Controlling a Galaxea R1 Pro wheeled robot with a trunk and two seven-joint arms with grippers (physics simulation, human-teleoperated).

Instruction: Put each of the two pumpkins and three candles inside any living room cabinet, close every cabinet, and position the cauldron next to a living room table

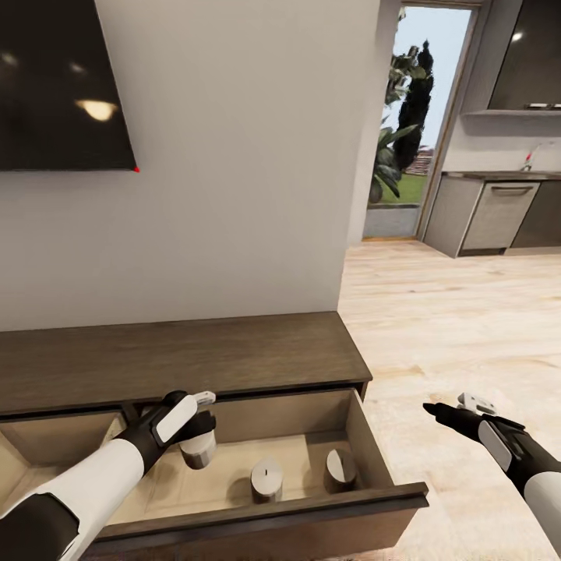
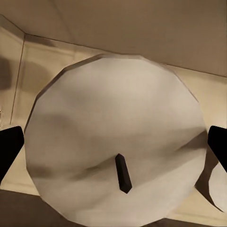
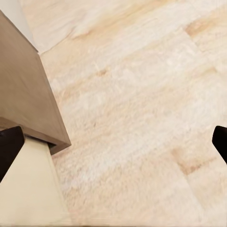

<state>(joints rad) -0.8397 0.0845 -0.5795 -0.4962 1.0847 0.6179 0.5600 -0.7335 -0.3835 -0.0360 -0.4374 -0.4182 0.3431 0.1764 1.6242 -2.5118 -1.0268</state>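
The long dark-brown cabinet [image 1: 179, 354] stands against the wall with its right drawer [image 1: 372, 448] pulled out, pale beige inside. Two pale grey candles [image 1: 266, 477] [image 1: 340, 467] stand in that drawer. My left gripper [image 1: 201, 435] is shut on a third candle [image 1: 198, 453], holding it upright above the drawer's left part. In the left wrist view that candle's top [image 2: 113, 127], with its dark wick, sits between my fingertips [image 2: 9, 149]. My right gripper [image 1: 448, 406] hangs open over the floor, right of the drawer. The pumpkins, cauldron and table are out of view.
A second drawer [image 1: 47, 440] to the left also stands open. A dark TV [image 1: 62, 78] hangs on the wall above the cabinet. Light wood floor [image 1: 452, 327] runs right toward a glass door [image 1: 413, 117] and grey kitchen units [image 1: 499, 214]. The cabinet's corner [image 3: 28, 94] is close to my right gripper [image 3: 113, 146].
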